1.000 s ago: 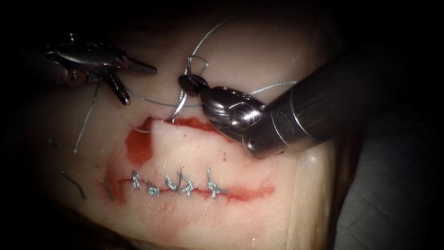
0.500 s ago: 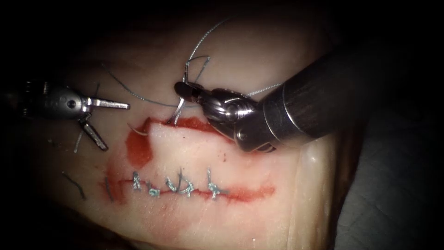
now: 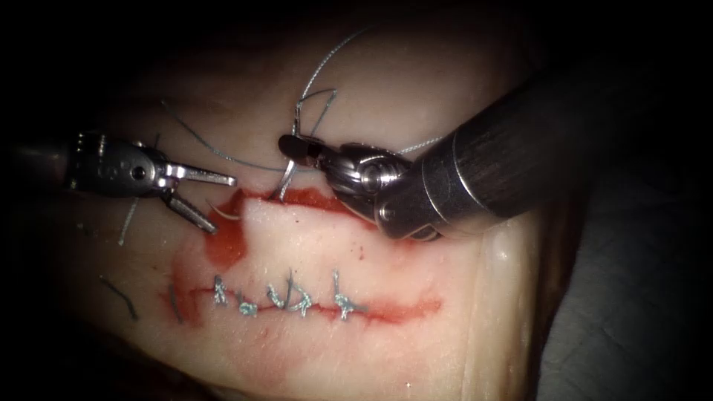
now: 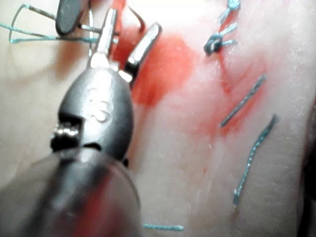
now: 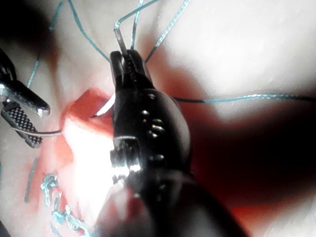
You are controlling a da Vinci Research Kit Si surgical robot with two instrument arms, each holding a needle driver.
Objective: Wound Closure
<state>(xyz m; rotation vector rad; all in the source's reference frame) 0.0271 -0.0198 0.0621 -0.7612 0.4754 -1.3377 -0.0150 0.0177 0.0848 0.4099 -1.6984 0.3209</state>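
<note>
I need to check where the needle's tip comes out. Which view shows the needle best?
Right wrist view: the needle sits in the right tool's shut fingers near its tail, its tip emerging beside the left tool. Endoscope shows the needle smaller; left wrist, a sliver.

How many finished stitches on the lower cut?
5 stitches: far left, next, two close together in the middle, rightmost; none seems hidden. The right pincer holds the needle near its tail, in the tissue; left pincer open, empty.
</note>
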